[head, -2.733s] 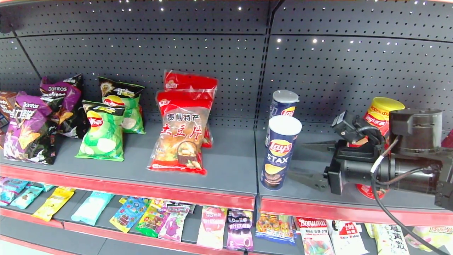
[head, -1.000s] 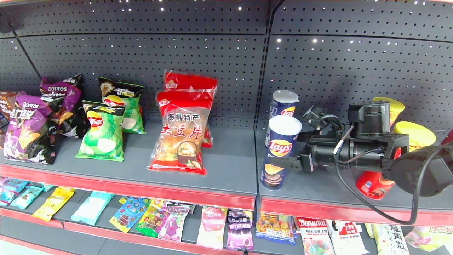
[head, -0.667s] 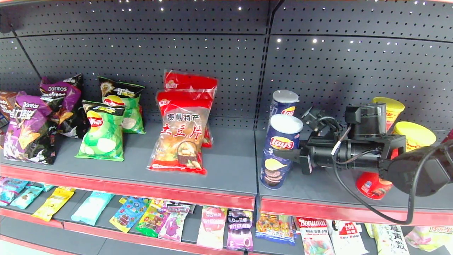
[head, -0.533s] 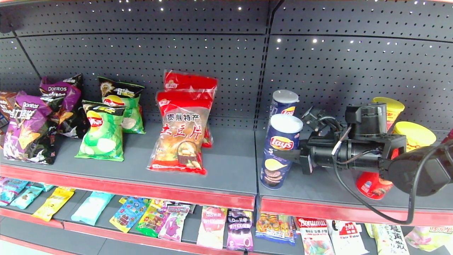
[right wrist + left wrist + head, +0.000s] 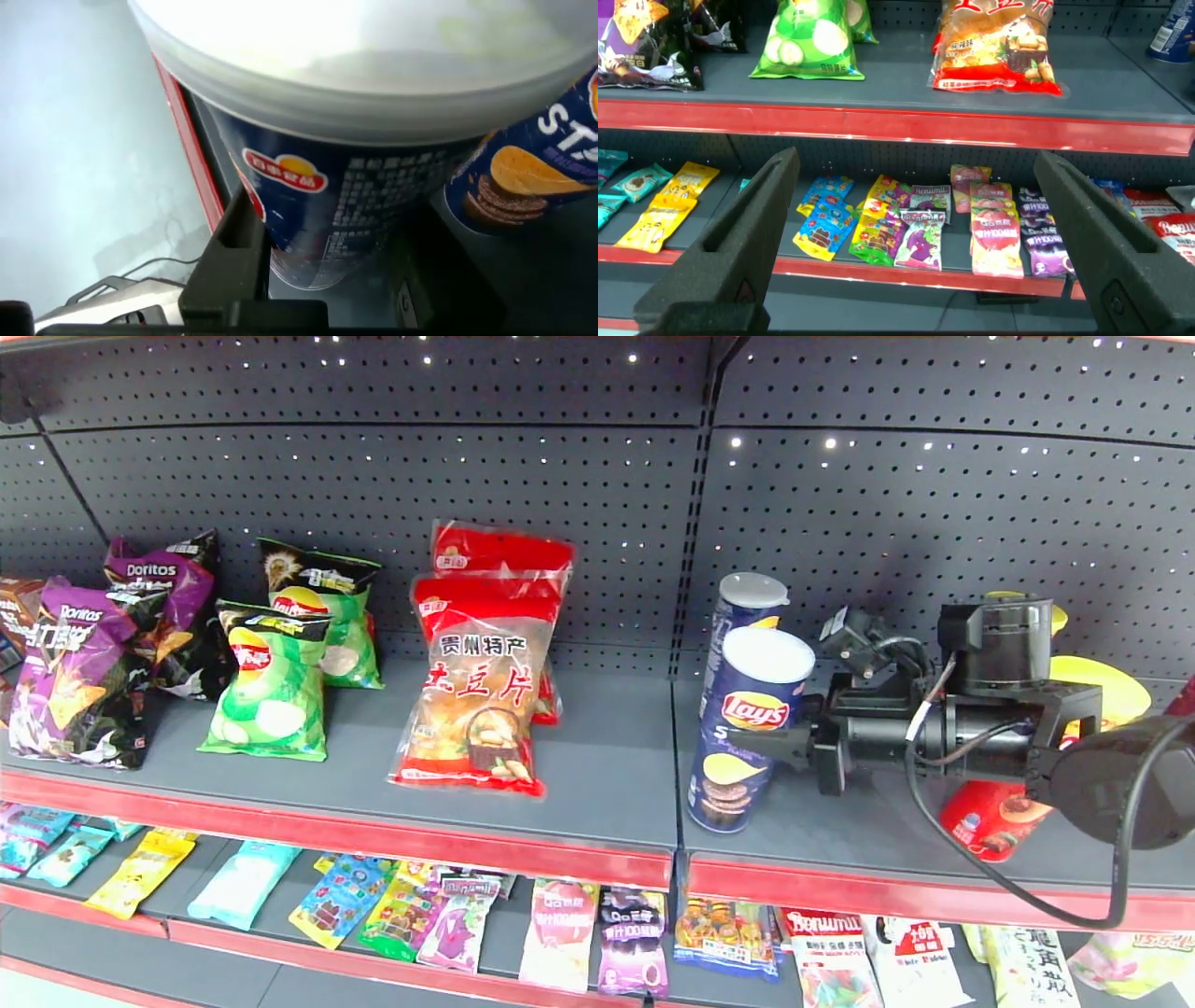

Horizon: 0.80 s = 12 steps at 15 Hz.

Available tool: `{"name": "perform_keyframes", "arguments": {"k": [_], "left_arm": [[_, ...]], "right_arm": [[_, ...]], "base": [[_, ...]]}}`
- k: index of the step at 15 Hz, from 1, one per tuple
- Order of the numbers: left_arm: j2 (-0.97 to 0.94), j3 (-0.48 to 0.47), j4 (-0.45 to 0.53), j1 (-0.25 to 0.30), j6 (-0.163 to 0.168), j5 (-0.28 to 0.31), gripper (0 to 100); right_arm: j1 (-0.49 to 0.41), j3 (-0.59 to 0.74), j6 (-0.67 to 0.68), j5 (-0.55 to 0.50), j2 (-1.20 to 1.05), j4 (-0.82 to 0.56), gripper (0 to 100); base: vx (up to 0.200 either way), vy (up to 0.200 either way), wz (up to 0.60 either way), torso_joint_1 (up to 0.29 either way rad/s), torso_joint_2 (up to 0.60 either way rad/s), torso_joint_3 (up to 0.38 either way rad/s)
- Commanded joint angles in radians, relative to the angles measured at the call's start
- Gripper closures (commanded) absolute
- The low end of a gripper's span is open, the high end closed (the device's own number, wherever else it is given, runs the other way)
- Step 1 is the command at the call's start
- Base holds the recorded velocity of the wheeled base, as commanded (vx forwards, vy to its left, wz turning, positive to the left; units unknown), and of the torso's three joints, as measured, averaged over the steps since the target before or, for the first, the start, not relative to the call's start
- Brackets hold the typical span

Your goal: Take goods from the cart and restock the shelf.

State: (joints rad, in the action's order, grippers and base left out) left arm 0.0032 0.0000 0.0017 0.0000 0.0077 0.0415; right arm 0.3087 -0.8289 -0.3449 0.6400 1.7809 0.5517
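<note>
Blue can (image 5: 740, 789) is clamped at mid-height by the right end effector (image 5: 767, 745), which is closed on its sides from the robot's right; in the wrist view the can (image 5: 355, 215) sits between both fingers. The can's long axis is near vertical but tipped, lid toward the right. The base rests on the shelf (image 5: 597, 765). The can is at the shelf front, just before a second blue can (image 5: 747, 602). The right arm is the nearer one. The left end effector (image 5: 918, 159) is spread wide and empty, low before the lower shelf. Judged: the can must be righted before release. The board is flat, with a red lip. Bare board is left toward the red tubs (image 5: 990, 812).
</note>
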Motion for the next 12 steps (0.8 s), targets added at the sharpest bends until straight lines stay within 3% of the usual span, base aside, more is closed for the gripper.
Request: {"name": "perform_keyframes", "arguments": {"k": [1, 12], "left_arm": [[0.000, 0.000, 0.000, 0.000, 0.000, 0.000, 0], [0.000, 0.000, 0.000, 0.000, 0.000, 0.000, 0]], "right_arm": [[-0.016, 0.001, -0.025, 0.023, -0.005, 0.001, 100], [-0.060, 0.019, -0.155, 0.095, 0.006, -0.073, 100]], "base": [[0.000, 0.000, 0.00, 0.000, 0.00, 0.000], [0.000, 0.000, 0.00, 0.000, 0.00, 0.000]]}}
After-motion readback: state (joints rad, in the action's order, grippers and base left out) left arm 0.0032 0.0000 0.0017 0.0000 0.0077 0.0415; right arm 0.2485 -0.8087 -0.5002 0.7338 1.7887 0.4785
